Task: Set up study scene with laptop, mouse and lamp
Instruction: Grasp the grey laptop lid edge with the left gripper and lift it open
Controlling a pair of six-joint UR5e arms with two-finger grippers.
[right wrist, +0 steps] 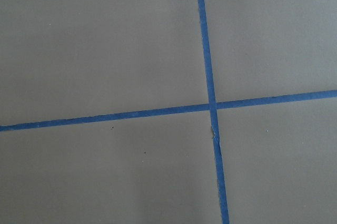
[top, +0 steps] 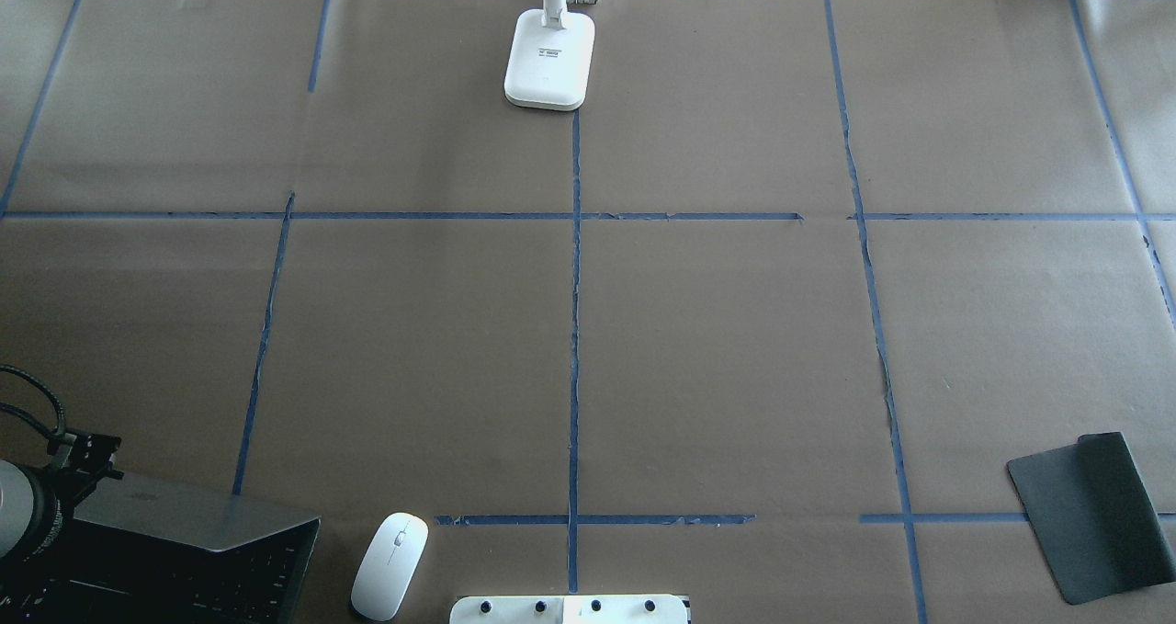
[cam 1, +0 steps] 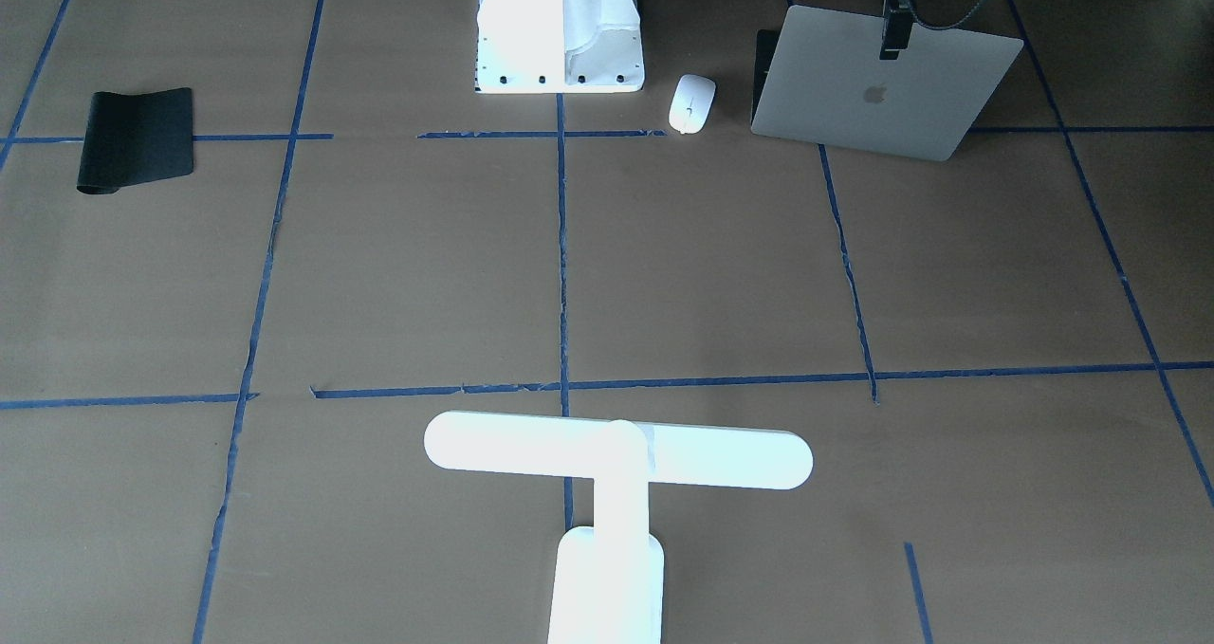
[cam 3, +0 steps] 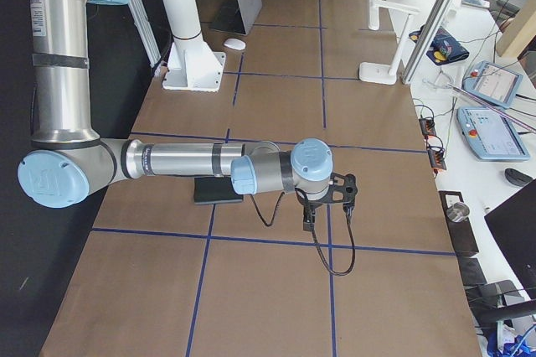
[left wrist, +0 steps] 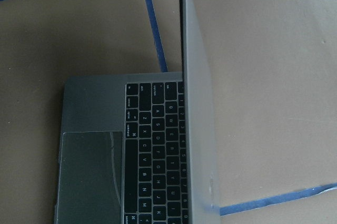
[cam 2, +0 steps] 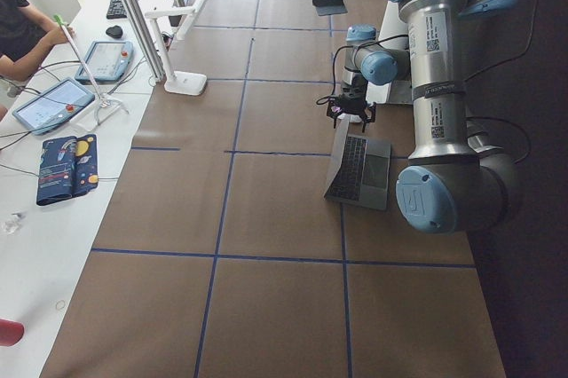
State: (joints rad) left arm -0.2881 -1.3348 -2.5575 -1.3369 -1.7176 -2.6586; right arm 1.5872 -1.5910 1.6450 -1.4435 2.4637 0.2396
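**Left end effector on the laptop lid, lamp across the counter**

The left end effector [cam 1: 892, 45] sat at the top edge of the laptop [cam 1: 873, 94], its fingers open astride the raised lid. The left wrist view looked straight down that lid edge-on, with the black keys and trackpad to one side. The laptop stood open near the robot's edge of the counter [cam 1: 711, 265], on the robot's left.

The mouse [cam 1: 692, 103] lay just beside the laptop, apart from it, between it and the white pedestal [cam 1: 560, 27]. The lamp [cam 1: 616, 454] stood well apart from both, at the far edge on the operators' side, its base on the centre tape line [cam 1: 561, 246]. A wide stretch of brown counter lay between the lamp and the laptop.

The right end effector [cam 3: 308, 216] hung low over a crossing of tape lines, near the black mat [cam 1: 137, 139]. Its fingers were apart.
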